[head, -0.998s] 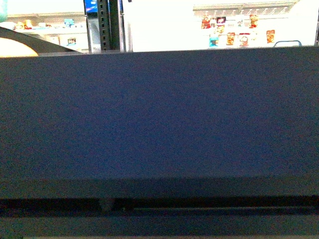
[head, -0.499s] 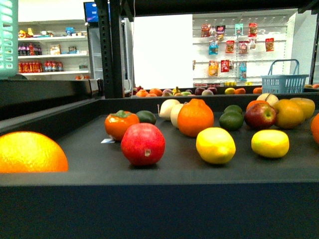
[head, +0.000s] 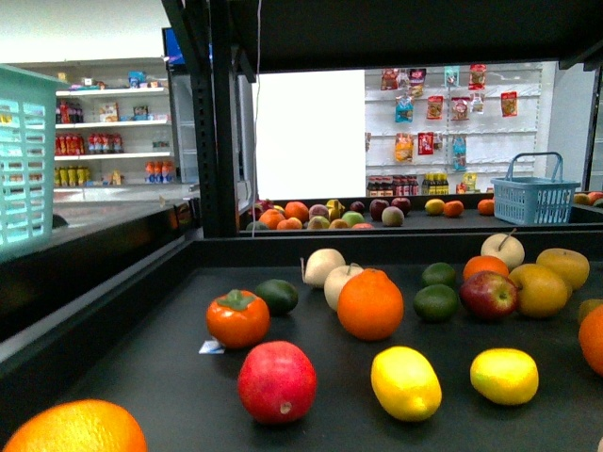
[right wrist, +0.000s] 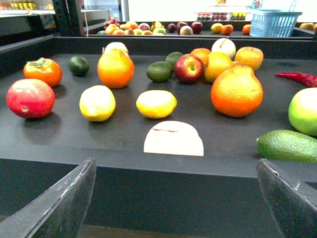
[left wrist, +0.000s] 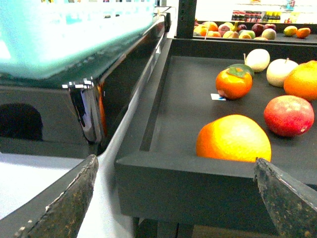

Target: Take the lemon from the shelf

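Two bright-yellow oval lemons lie side by side near the front of the black shelf tray (head: 141,367): one lemon (head: 405,382) and a second lemon (head: 504,376) to its right. In the right wrist view they are the nearer lemon (right wrist: 97,102) and the other lemon (right wrist: 156,103). My right gripper (right wrist: 176,161) is open and empty, below and in front of the tray's front rim (right wrist: 223,148). My left gripper (left wrist: 174,159) is open and empty at the tray's front left corner (left wrist: 188,173). Neither gripper shows in the front view.
A red round fruit (head: 276,380), a persimmon (head: 237,318) and an orange (head: 369,303) lie close to the lemons. A big orange (left wrist: 234,139) sits at the front left corner. A teal basket (head: 24,160) stands to the left. A white label (right wrist: 173,139) and an avocado (right wrist: 287,145) lie farther back, by the persimmon.
The front view has risen from the dark front panel to above the tray's rim, so the fruit now shows from higher up.
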{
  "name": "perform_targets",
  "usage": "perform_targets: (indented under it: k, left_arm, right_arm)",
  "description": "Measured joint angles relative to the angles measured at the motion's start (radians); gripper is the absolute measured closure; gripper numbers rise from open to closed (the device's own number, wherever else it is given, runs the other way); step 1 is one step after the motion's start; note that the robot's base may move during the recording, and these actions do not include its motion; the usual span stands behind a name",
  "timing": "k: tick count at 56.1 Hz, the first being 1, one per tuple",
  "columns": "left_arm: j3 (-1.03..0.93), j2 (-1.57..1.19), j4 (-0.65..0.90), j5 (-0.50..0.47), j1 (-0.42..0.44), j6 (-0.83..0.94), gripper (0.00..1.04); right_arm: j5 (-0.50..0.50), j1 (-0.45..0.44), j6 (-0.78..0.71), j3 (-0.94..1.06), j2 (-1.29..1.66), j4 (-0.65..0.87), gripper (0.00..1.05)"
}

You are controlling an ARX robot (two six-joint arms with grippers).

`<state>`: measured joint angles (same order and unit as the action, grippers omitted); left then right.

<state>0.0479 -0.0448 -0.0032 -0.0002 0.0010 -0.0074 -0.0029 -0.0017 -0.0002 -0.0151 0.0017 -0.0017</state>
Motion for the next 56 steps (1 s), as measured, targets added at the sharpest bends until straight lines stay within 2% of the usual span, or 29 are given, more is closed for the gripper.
perform_targets:
  k: [56]
  left_arm:
    - [0.000,0.000,0.000,0.000,0.000,0.000,0.08]
  right_arm:
    - [0.000,0.000,0.000,0.000,0.000,0.000,0.07]
